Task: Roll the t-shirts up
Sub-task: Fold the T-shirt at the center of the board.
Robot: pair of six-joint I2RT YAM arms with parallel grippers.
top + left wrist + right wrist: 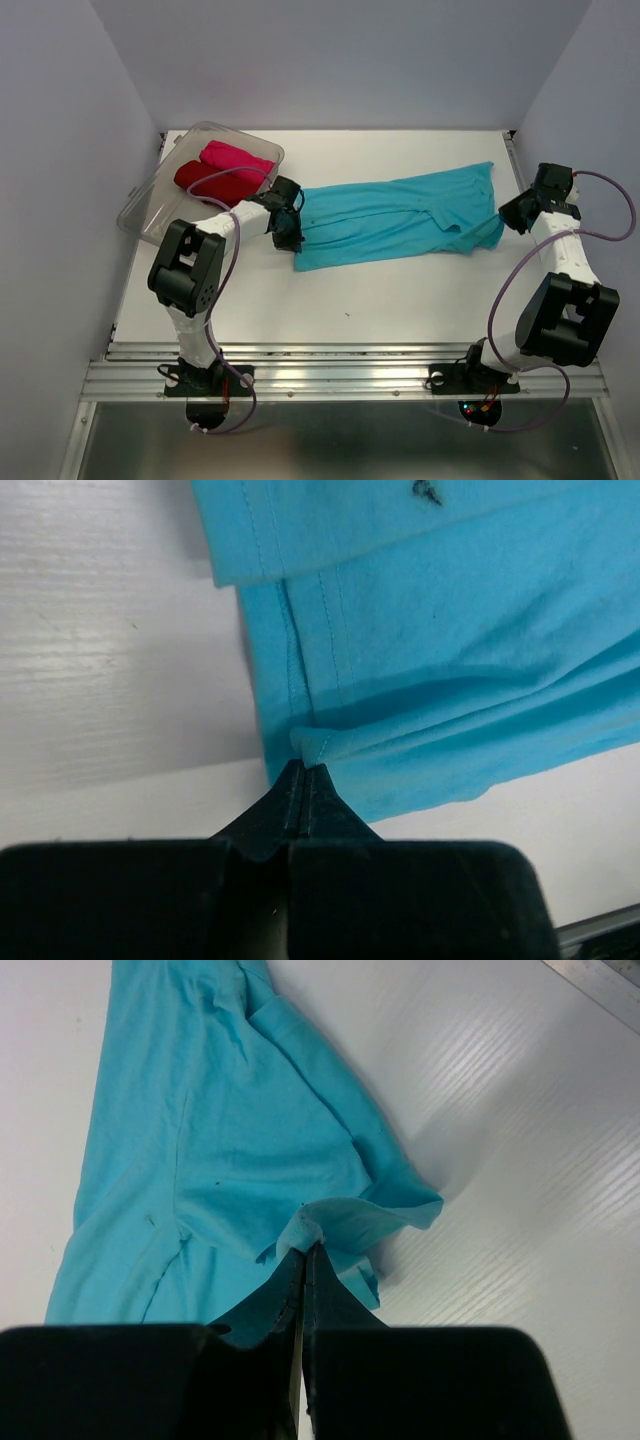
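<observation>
The clear plastic tub [140,206] holds the dark red t-shirt [203,181] and the magenta-pink t-shirt [236,157]. Right of the tub, the left gripper [305,776] and right gripper [305,1250] each pinch an end of the turquoise t-shirt [400,215].

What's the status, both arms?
Left gripper shut on turquoise t-shirt, right gripper shut on its other end. Shirt spread between them. Dark red t-shirt, pink t-shirt in clear tub, nothing blocking.
</observation>
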